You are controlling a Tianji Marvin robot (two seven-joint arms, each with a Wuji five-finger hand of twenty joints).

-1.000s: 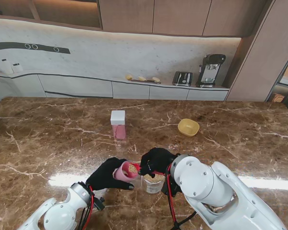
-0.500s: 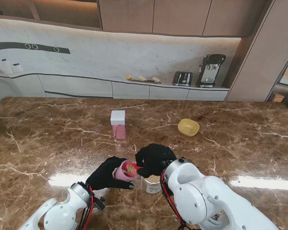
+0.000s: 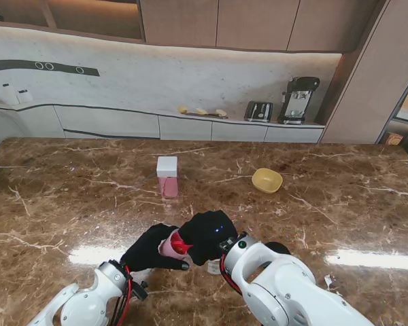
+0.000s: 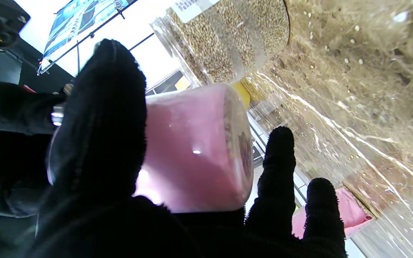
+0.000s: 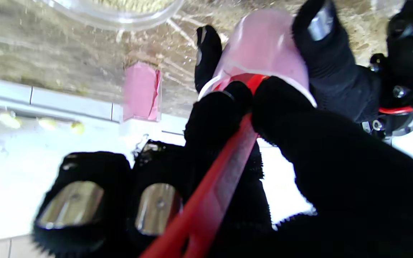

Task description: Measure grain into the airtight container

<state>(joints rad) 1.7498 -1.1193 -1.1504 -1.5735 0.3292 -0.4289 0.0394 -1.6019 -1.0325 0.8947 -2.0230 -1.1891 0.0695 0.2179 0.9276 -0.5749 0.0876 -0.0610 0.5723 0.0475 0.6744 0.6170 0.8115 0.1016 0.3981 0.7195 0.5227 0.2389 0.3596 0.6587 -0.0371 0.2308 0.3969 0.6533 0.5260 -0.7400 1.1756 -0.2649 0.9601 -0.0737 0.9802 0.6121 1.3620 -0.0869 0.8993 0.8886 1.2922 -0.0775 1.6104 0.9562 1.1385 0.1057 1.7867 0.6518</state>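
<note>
Your right hand (image 3: pixel 205 236) has slid leftward over the last second: it is now at the mouth of the pink cup (image 3: pixel 168 246), so the grain you could see inside it earlier is hidden in the stand view, and the right forearm has swung in over the clear grain jar (image 3: pixel 213 266), leaving only a sliver of it visible. Your left hand (image 3: pixel 149 248) has not shifted.

You have the left hand wrapped around the pink cup (image 4: pixel 195 150); in the left wrist view its thumb lies across one side of the cup while two fingertips (image 4: pixel 277 161) show past the other side. The cup is tilted, its open end turned toward your right hand.

Your right hand (image 5: pixel 264 150) is pinching a red scoop (image 5: pixel 221 186): thumb and forefinger press together on the flat red handle, and the handle's far end reaches right to the rim of the pink cup (image 5: pixel 264 46). The other fingers of that hand are curled beside the handle. Whether the scoop's bowl carries grain, you cannot tell.

The grain jar (image 4: pixel 228 39) stands on the table (image 3: pixel 68 197) just beyond your left hand's fingers, filled with brown grain. The airtight container (image 3: pixel 167 176), pink with a white lid, stands upright well apart from both hands, farther from you. A yellow bowl (image 3: pixel 266 180) sits farther still, off past your right hand.
</note>
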